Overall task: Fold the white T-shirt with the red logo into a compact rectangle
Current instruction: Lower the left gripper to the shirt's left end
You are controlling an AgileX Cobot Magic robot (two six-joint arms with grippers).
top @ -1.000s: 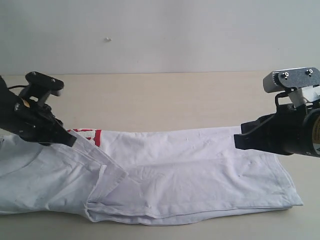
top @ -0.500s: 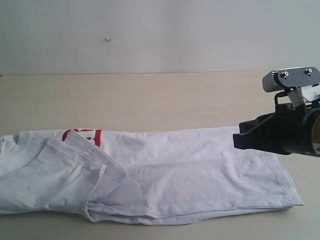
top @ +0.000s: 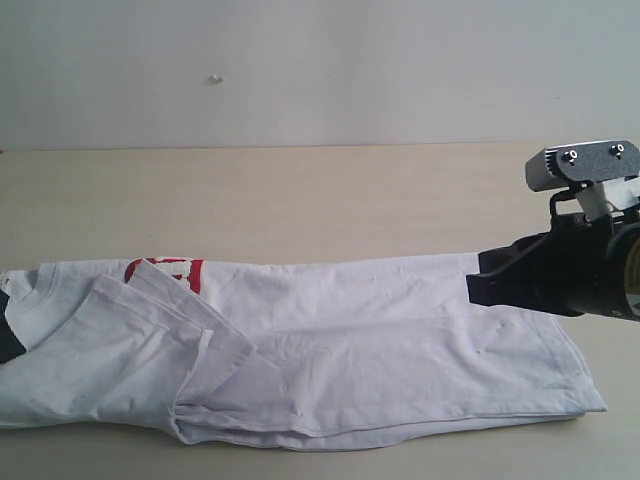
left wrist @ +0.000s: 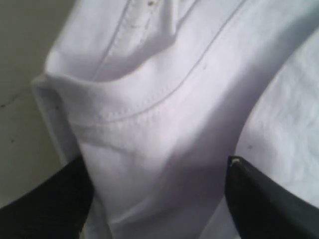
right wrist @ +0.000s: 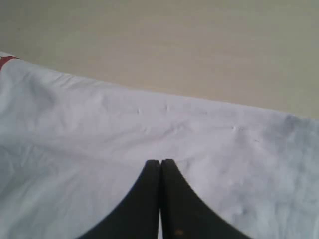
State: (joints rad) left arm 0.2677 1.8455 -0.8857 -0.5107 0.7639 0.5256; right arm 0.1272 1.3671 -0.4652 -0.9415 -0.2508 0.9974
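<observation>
The left tool (left wrist: 157,164) is spread astride a stitched fold at the left end of the white cotton T-shirt (top: 380,330), folded lengthwise on the pale surface (top: 300,190) (red logo patch (top: 165,270) peeking at its far edge); the right tool (right wrist: 160,167), pressed together and empty, hovers over the shirt's right end.

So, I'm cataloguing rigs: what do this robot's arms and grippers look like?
Both the left gripper and right gripper have matte black jaws tapering to points. The right arm is a black cylinder topped by a silver-grey metal box with screws, plus a thin black cable.
</observation>
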